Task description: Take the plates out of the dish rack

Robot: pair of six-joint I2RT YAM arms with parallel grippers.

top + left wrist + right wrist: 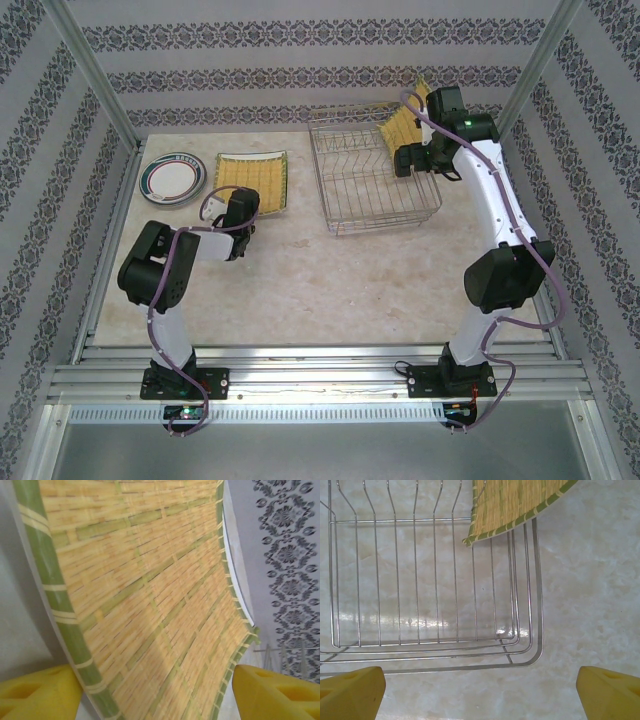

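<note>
Yellow woven plate (150, 605) lying just ahead of left gripper (157, 692), jaws gaping, gripping nothing; right gripper (480, 692) hovering wide open, empty, above dish rack (536, 605).

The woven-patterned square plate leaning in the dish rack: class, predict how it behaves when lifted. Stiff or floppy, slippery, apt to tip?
Probably stiff: the plate keeps a crisp curved edge while leaning, so the weave looks printed on hard ware. Possibly slippery, since that edge looks smooth. It stands tilted inside the dish rack, so a push may tip it.

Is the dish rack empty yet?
Not empty: one yellow woven plate leans at the far right of the dish rack.
</note>
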